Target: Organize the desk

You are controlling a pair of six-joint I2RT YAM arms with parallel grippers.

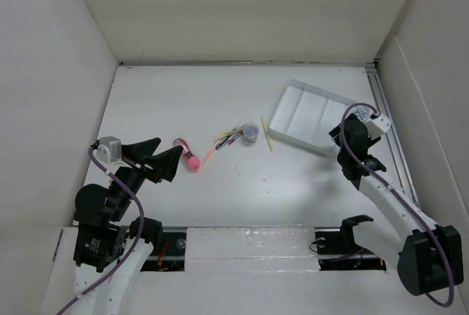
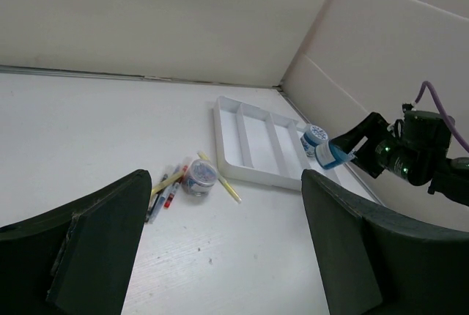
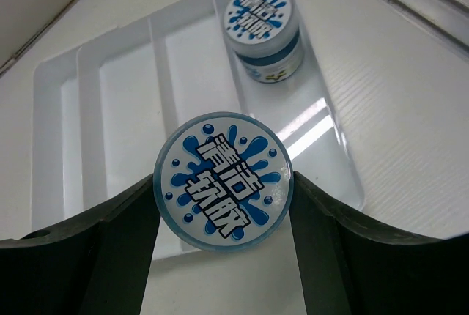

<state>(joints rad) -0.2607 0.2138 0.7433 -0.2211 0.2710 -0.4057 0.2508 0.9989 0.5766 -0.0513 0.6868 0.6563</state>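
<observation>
The desk [image 1: 220, 95] is a white tabletop between white walls. My right gripper [image 3: 223, 187] is shut on a round jar with a blue-and-white splash lid [image 3: 220, 176], held over the near end of a white compartmented tray [image 3: 102, 102]. A second identical jar [image 3: 264, 33] stands in the tray's right compartment. In the top view the right gripper [image 1: 343, 139] is at the tray's [image 1: 311, 116] near right corner. My left gripper [image 1: 157, 157] is open and empty, high over the desk, next to a pink ball-shaped item [image 1: 193, 161].
A loose cluster of pens [image 1: 227, 139], a small clear jar of clips [image 1: 250, 133] and a yellow stick [image 1: 267, 133] lie mid-desk, left of the tray. They also show in the left wrist view, the clip jar [image 2: 198, 176] ahead of the open fingers [image 2: 110, 234].
</observation>
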